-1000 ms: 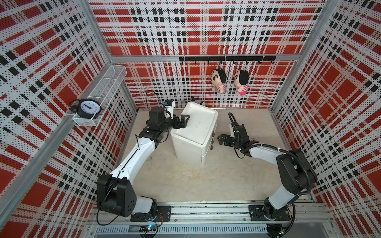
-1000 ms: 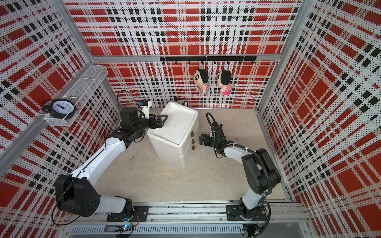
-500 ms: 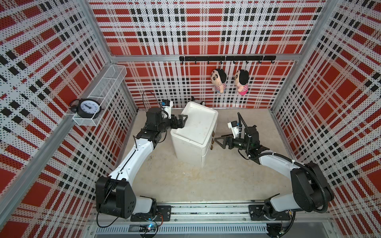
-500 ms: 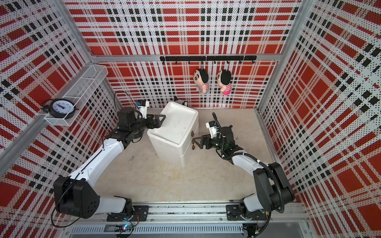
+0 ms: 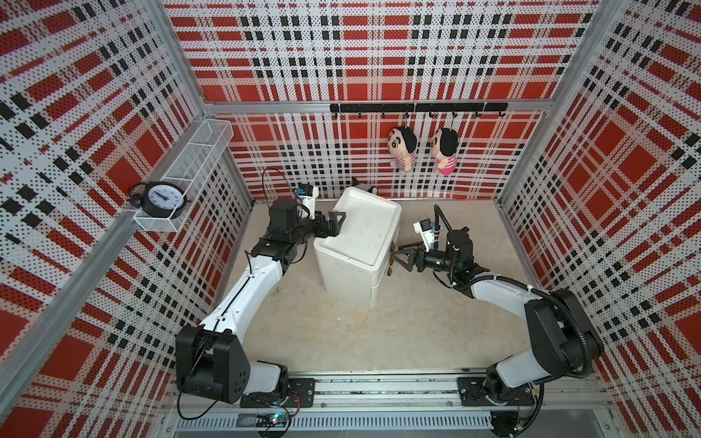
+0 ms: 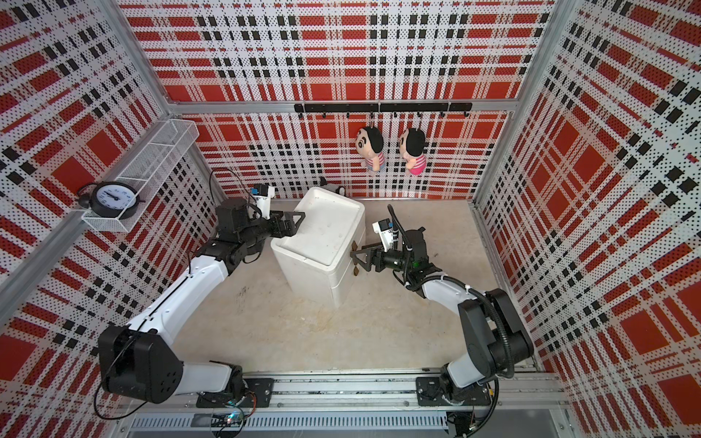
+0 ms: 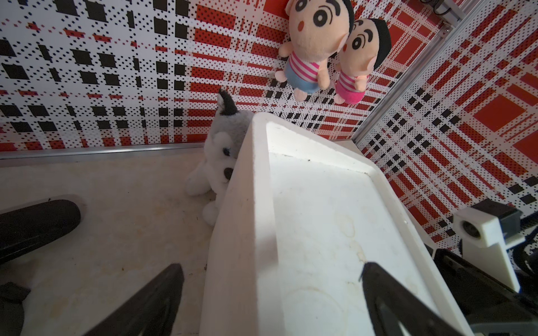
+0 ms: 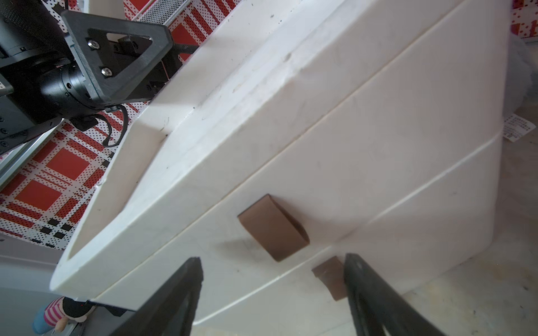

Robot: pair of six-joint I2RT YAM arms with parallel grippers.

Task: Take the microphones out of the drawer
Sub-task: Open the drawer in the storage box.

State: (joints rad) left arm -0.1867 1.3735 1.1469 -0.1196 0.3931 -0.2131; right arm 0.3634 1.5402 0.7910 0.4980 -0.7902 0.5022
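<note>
Closest to the camera head, at the front edge of the table (image 5: 379,333), a metal rail (image 5: 379,390) carries both arm bases. Farther in, the right gripper (image 5: 396,256) hovers at the front of the white drawer unit (image 5: 360,235), jaws spread and holding nothing. The right wrist view shows the upper brown handle (image 8: 273,227) just ahead of the gap between the fingers, untouched, and the lower brown handle (image 8: 330,276) right beside one finger. Both drawer fronts sit flush and shut, so the microphone is out of sight in every view. On the unit's opposite side the left gripper (image 5: 335,224) is also released, its fingers straddling the raised rim of the unit's top; whether they touch it cannot be told. Behind the unit a grey-and-white husky plush (image 7: 221,145) sits against its back. Farthest off, two dolls (image 5: 404,148) hang from a black hook rail (image 5: 417,108) on the back wall, and a black clock (image 5: 161,197) sits in a wire basket (image 5: 197,151) on the left wall.
</note>
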